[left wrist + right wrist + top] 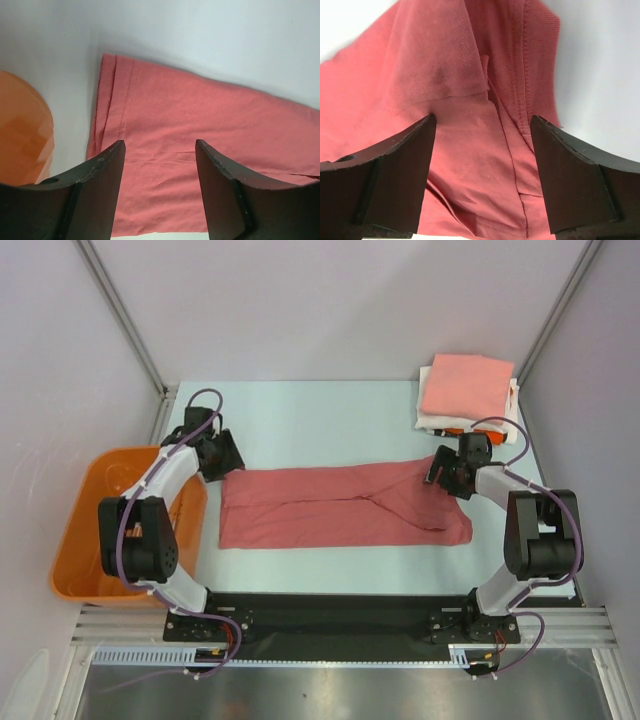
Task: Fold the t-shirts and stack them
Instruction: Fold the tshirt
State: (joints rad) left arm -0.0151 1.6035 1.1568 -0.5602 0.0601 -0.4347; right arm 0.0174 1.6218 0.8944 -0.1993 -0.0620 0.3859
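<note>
A dusty-red t-shirt [340, 508] lies folded into a long flat strip across the middle of the table. My left gripper [226, 454] hovers over its left hemmed end [165, 130], jaws open with only cloth below them. My right gripper [440, 472] hangs over the right end, where sleeve and seams bunch [485, 115]; its jaws are wide open and hold nothing. At the far right corner sits a stack of folded t-shirts [466, 390], salmon-pink on top, white and a sliver of orange beneath.
An orange plastic basket [80, 540] stands off the table's left edge, its rim [25, 135] showing in the left wrist view. Grey walls and metal frame posts enclose the table [320, 420]. A black rail [330, 615] holds both arm bases at the near edge.
</note>
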